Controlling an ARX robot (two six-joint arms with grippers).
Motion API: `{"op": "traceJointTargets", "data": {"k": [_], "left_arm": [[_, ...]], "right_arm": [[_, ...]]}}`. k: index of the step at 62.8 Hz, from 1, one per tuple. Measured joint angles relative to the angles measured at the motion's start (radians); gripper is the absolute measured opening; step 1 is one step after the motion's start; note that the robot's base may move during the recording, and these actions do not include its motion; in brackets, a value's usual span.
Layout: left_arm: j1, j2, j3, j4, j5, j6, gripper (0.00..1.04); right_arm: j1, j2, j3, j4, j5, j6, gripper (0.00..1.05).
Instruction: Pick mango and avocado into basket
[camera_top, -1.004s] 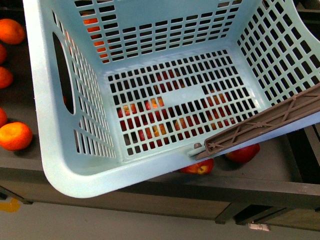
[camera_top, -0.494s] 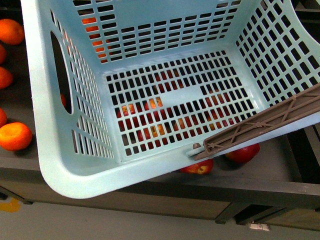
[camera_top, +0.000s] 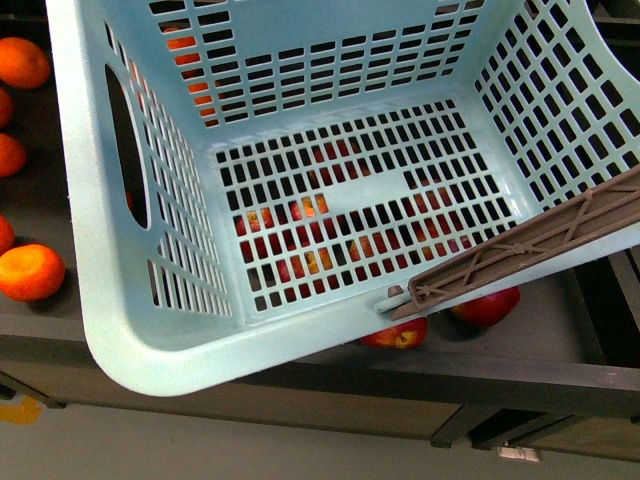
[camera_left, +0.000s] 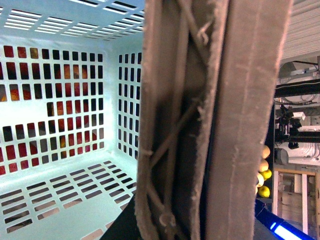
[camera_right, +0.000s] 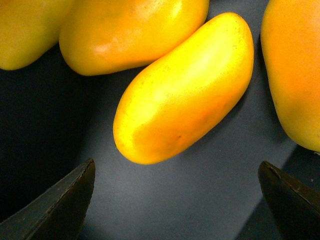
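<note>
In the front view the basket (camera_top: 150, 330) is seen tilted and close, filling most of the frame. Its slotted floor is bare. Its brown handle (camera_top: 520, 250) is laid across the near right corner. Beneath it a dark surface (camera_top: 560, 340) is seen. Red apples (camera_top: 487, 305) are seen under the near edge and through the floor slots. Tangerines (camera_top: 30, 272) are spread over the surface to the left of the basket.

In the left wrist view the handle (camera_left: 215, 125) is seen very close, upright across the frame, with the basket (camera_left: 60, 185) walls behind it. Red fruit is glimpsed through the floor slots. The left fingers are not clearly made out, so whether they are spread or pressed together cannot be told.

In the right wrist view the mango (camera_right: 185, 90) is seen lying on a dark surface (camera_right: 200, 200), yellow shading to orange. It is flanked by other mangoes (camera_right: 130, 30); whether they touch it cannot be told. The right fingers (camera_right: 60, 205) are held spread wide, and nothing is pinched between them. The mango is apart from both tips.
</note>
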Motion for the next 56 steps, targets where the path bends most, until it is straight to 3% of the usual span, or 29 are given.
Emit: {"op": "traceJointTargets", "data": {"k": [56], "left_arm": [[0.0, 0.0, 0.0, 0.0, 0.0, 0.0, 0.15]], "right_arm": [[0.031, 0.219, 0.304, -0.124, 0.079, 0.114, 0.96]]}}
